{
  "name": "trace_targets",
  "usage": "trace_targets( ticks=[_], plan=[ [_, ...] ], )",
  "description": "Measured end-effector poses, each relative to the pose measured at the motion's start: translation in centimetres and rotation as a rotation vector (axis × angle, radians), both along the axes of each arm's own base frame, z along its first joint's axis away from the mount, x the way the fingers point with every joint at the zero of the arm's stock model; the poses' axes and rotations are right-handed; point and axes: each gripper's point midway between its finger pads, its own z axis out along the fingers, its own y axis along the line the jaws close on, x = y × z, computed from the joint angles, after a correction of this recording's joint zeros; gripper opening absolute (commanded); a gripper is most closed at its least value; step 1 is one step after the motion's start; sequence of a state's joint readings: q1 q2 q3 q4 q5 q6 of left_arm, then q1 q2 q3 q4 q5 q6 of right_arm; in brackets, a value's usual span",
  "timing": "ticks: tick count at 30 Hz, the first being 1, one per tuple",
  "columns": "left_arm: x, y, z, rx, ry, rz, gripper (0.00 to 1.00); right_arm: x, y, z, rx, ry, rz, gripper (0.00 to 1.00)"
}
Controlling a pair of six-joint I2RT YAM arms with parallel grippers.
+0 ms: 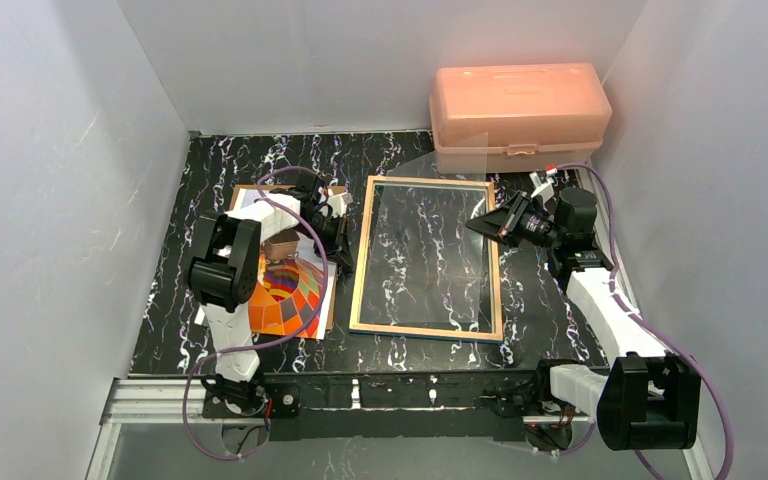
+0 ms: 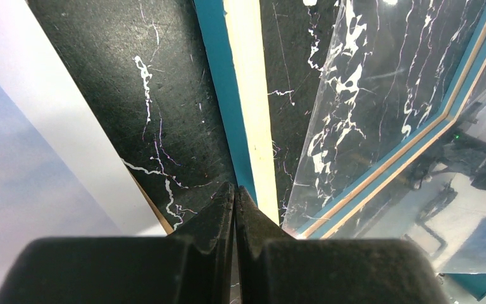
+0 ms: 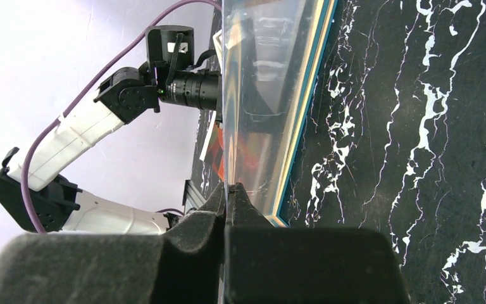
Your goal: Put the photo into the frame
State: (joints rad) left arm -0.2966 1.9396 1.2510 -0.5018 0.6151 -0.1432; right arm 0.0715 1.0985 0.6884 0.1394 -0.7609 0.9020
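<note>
Right gripper: clamped on the edge of the glass pane, which is tilted up over the frame.
Left gripper: fingers pressed together, nothing between them; frame rail just ahead.
Photo: flat, just off the left gripper's left side, under its arm.
Handling: photo looks light and limp, so pinch a free edge. The pane is probably slick and brittle.

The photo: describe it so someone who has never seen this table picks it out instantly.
On the black marble table, find the big rectangular frame lying flat in the middle. Just left of it, partly under the left arm, lies the photo: the only brightly coloured sheet there, with orange and red balloon panels.
</note>
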Motion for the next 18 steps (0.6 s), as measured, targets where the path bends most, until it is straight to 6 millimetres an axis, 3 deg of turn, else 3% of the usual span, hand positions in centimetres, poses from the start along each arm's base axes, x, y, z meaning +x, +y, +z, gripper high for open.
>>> trace_targets(
  ticks=[18],
  plan=[
    [0.0, -0.1, 0.1, -0.004, 0.004, 0.005, 0.0, 0.3, 0.0, -1.6, -0.012, 0.017, 0.002, 0.01]
  ],
)
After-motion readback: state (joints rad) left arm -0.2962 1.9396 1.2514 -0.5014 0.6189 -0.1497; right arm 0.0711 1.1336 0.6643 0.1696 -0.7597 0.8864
